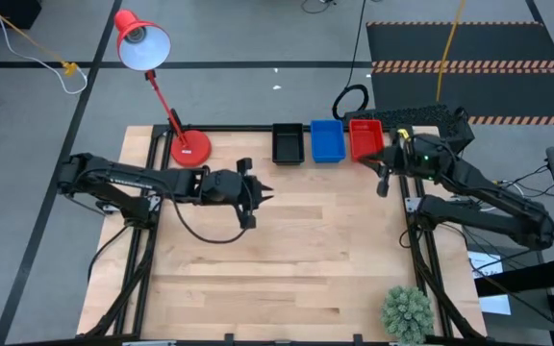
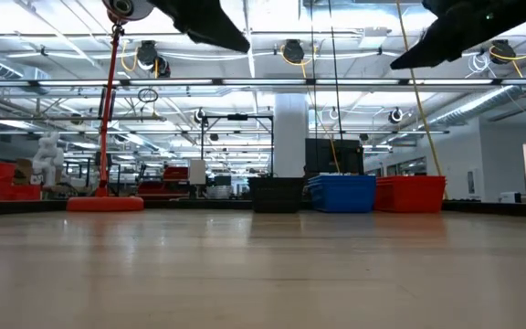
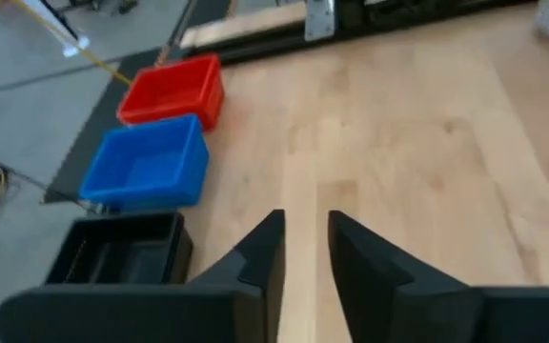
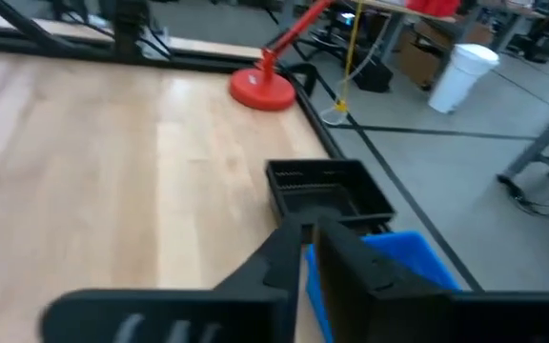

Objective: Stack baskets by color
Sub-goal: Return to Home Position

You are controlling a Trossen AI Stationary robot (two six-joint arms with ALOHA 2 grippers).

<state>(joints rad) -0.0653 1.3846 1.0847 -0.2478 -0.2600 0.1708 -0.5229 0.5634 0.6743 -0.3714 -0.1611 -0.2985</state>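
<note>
Black baskets [image 1: 288, 143], blue baskets [image 1: 327, 140] and red baskets [image 1: 365, 138] stand side by side on their bottoms at the table's far edge. They show as black [image 2: 277, 194], blue [image 2: 343, 193] and red [image 2: 411, 194] in the low view, where the blue and red show layered rims. My left gripper [image 1: 267, 195] hovers high over the table's middle left, pointing right across the table. Its fingers [image 3: 305, 238] are a little apart with nothing between them. My right gripper [image 1: 377, 163] hangs raised beside the red baskets' near right corner. It is shut [image 4: 310, 233] and empty.
A red desk lamp stands on its round base [image 1: 189, 147] at the far left, left of the black baskets. A green plant [image 1: 407, 312] sits at the near right corner. Bare wood [image 1: 296, 259] fills the middle and near part of the table.
</note>
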